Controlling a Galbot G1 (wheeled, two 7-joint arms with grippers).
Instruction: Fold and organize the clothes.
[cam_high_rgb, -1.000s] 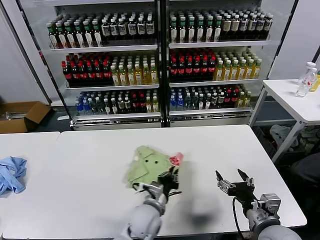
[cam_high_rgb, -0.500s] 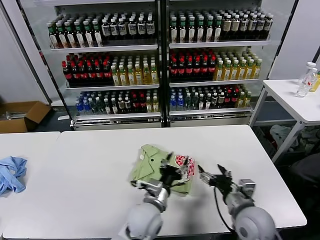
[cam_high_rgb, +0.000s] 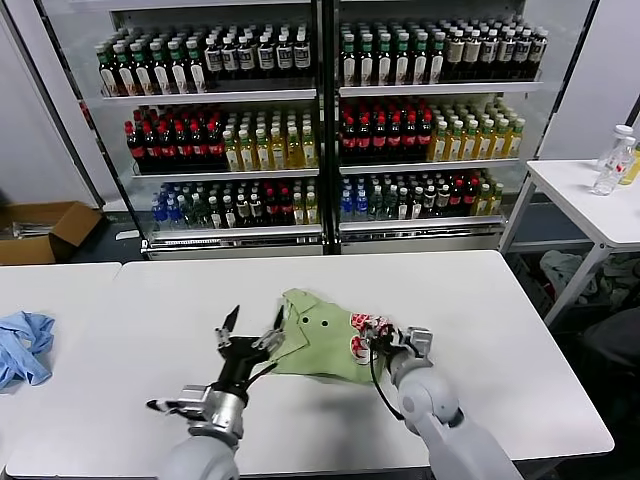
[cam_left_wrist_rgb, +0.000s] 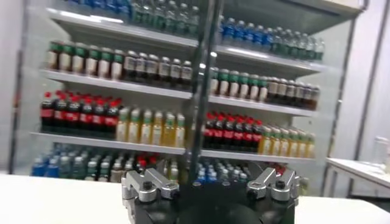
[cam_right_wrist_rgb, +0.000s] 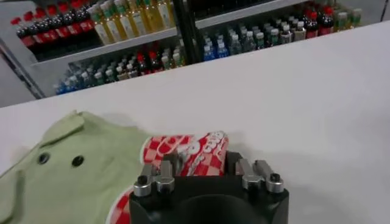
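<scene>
The light green shirt (cam_high_rgb: 318, 348) lies mostly flat on the white table (cam_high_rgb: 150, 310), near its middle. The collar and dark buttons face up, and the red-and-white patch (cam_high_rgb: 364, 322) is on its right side. My right gripper (cam_high_rgb: 378, 338) is at the shirt's right edge, closing on the cloth at the patch. In the right wrist view the patch (cam_right_wrist_rgb: 186, 149) bunches up between the jaws beside the green cloth (cam_right_wrist_rgb: 79, 164). My left gripper (cam_high_rgb: 251, 327) is open and empty, raised just left of the shirt, pointing toward the shelves.
A light blue cloth (cam_high_rgb: 22, 345) lies at the table's far left edge. Drink shelves (cam_high_rgb: 320, 120) stand behind the table and fill the left wrist view (cam_left_wrist_rgb: 183, 91). A cardboard box (cam_high_rgb: 40, 230) sits on the floor at left. A side table (cam_high_rgb: 590, 200) with bottles stands at right.
My left gripper let go of the shirt and moved left and up, now open. My right gripper moved left onto the patch and is closing on it. The shirt spread out to the right.
</scene>
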